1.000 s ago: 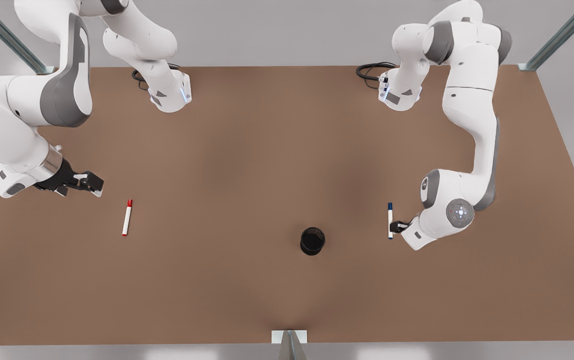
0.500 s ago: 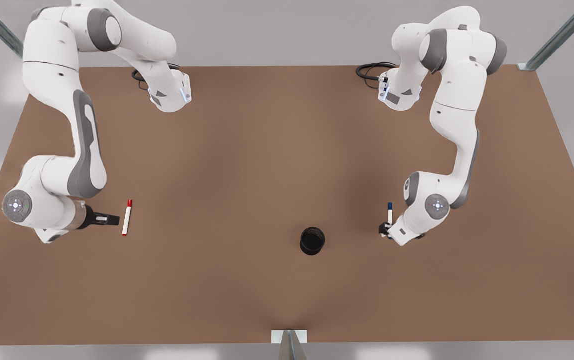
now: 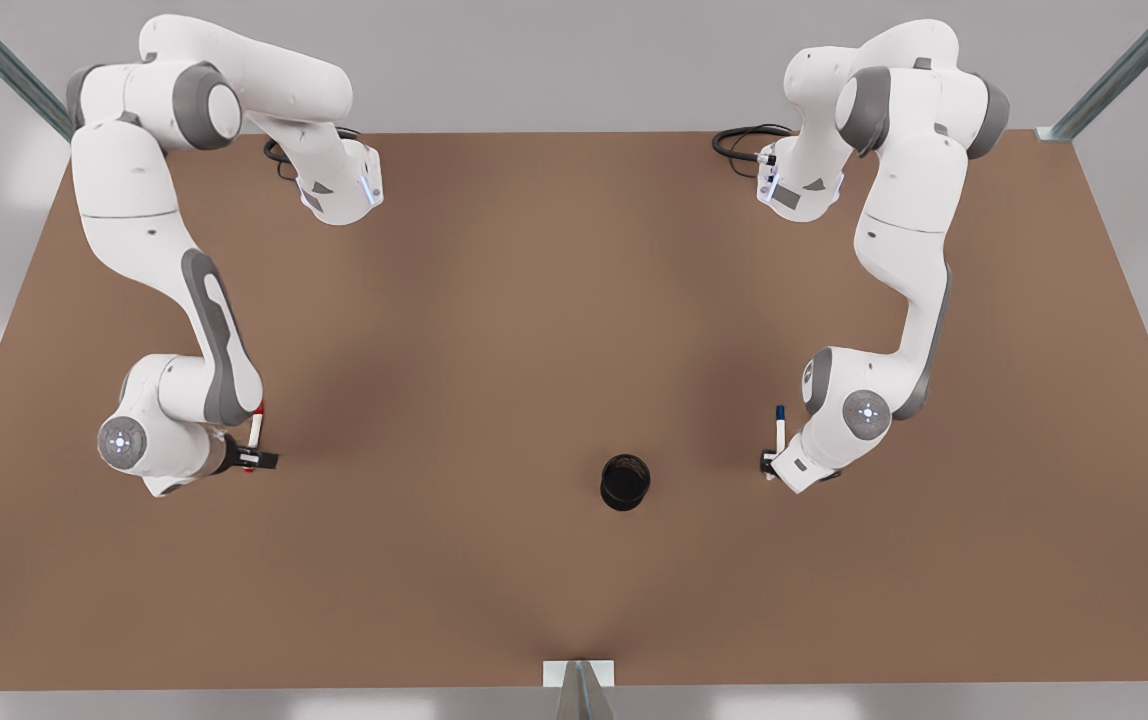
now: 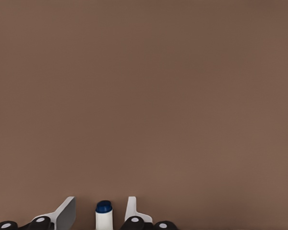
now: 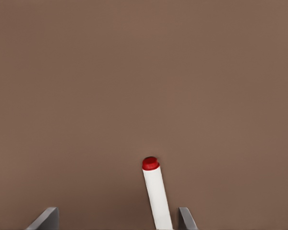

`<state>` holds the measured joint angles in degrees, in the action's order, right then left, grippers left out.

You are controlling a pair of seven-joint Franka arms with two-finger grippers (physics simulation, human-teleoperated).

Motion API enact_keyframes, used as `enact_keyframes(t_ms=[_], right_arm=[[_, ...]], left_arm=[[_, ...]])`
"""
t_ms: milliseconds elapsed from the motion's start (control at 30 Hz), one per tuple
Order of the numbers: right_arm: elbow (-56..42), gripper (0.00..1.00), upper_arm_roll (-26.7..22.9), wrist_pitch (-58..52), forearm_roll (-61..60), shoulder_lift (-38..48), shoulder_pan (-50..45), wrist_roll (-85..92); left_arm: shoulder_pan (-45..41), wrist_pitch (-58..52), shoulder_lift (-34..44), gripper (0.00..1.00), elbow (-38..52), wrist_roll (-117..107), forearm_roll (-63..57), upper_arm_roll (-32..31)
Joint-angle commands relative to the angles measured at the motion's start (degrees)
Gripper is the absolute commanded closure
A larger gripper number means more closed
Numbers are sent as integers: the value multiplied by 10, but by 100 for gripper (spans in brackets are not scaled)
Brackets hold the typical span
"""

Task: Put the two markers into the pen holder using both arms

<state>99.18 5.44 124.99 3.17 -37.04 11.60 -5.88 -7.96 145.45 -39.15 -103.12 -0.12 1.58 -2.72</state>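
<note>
I am two white arms over a brown table [image 3: 534,300]; my left gripper [image 3: 767,464], at the front view's right, straddles the blue marker [image 3: 780,430] lying flat, its fingers [image 4: 65,213] spread with a gap on each side of the barrel; my right gripper [image 3: 256,460], at the front view's left, straddles the red marker [image 3: 255,428], fingers [image 5: 184,218] wide apart, barrel between them; the black pen holder [image 3: 625,481] stands upright between the markers, nearer the blue one.
</note>
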Motion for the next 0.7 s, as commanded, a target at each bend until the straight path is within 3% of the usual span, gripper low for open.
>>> enact_keyframes(t_ms=[0,33,133,267,367,533,667], right_arm=[[6,8,0,29,11,-1,2,-12],[15,15,0,29,11,2,2,-12],[23,22,0,31,32,3,4,-11],[32,22,1,31,40,3,15,46],[36,25,1,31,40,0,15,53],[39,36,1,36,40,-5,13,53],[38,40,1,43,40,-11,13,53]], left_arm=[[0,3,0,40,0,-5,-1,0],[0,3,0,44,0,-5,-1,0],[0,3,-3,46,0,-5,-1,0],[0,3,-6,47,0,-5,-1,0],[0,3,-6,55,0,-7,-1,0],[0,1,-5,62,0,-9,-1,0],[0,-2,-1,64,-8,-10,-1,0]])
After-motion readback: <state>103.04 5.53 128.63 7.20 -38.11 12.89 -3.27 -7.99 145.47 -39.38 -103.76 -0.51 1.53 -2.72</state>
